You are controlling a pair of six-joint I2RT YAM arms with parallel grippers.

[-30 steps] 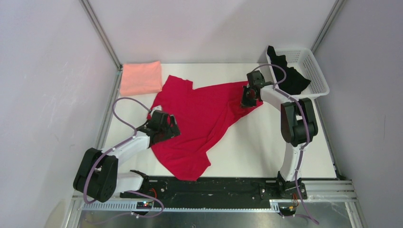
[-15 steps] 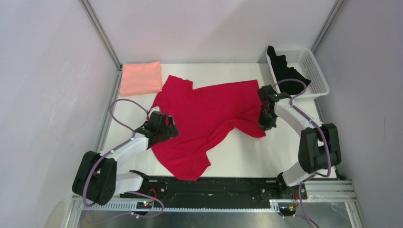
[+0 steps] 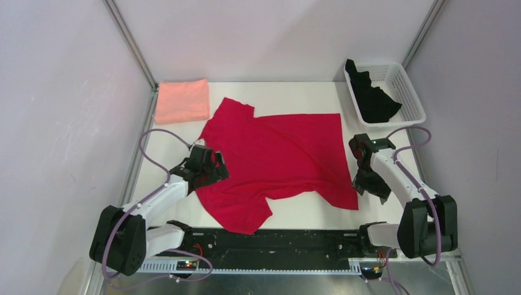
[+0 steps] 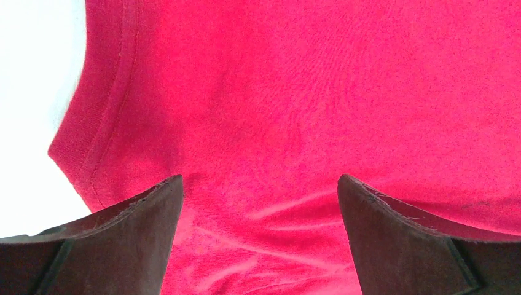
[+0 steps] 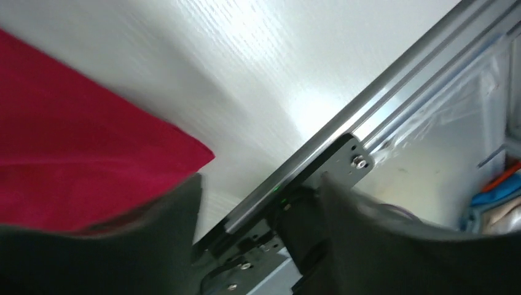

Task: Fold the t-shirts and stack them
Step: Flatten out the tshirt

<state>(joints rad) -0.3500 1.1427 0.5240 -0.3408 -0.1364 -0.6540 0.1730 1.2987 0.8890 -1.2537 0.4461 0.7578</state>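
Observation:
The bright red t-shirt (image 3: 276, 153) lies spread and wrinkled across the white table, its hem corner near the front right. My left gripper (image 3: 207, 167) hovers open over the shirt's left side, and in the left wrist view red cloth (image 4: 307, 92) fills the gap between its fingers (image 4: 260, 179). My right gripper (image 3: 367, 184) stands open just beside the shirt's near right corner (image 5: 74, 160), with nothing between its fingers (image 5: 258, 178). A salmon-pink t-shirt (image 3: 182, 100) sits folded at the back left. A black t-shirt (image 3: 373, 98) lies crumpled in the basket.
The white mesh basket (image 3: 410, 92) stands at the back right corner. A black mounting rail (image 3: 276, 236) runs along the table's near edge, close to the right gripper, and shows in the right wrist view as a metal rail (image 5: 344, 117). Walls enclose three sides.
My right gripper dragged the red shirt's corner from the back right toward the front right, spreading the shirt out, then opened and let the corner go. The left gripper barely moved.

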